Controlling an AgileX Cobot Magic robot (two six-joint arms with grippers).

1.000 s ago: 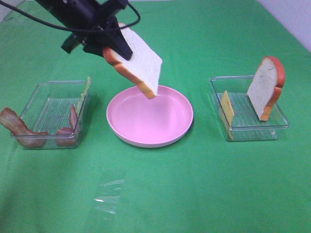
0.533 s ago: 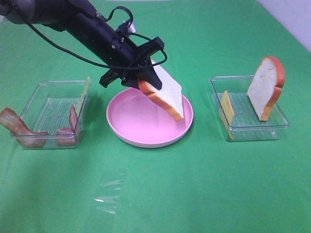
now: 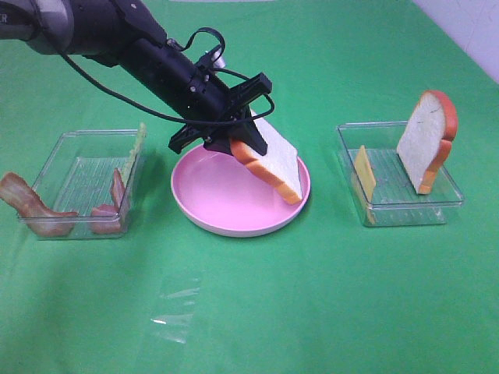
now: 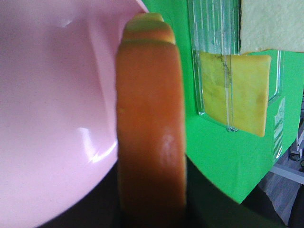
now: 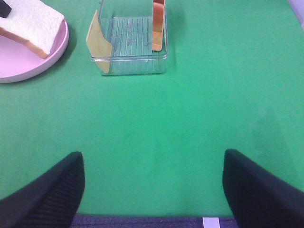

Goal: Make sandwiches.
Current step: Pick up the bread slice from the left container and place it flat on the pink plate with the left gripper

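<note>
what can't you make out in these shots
- left gripper fingertips: left wrist view, hidden behind the crust of the held bread slice
- whether the slice's lower corner touches the pink plate: exterior view, slice hides the contact
- lettuce: exterior view, edge-on, too thin for detail

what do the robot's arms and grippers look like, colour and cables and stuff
The left arm is black with a glossy grey section farther back; thin black cables loop alongside it. The left gripper is black and angular. The right gripper shows two broad black fingers with rounded tips and fine ribbing. No markings visible.
</note>
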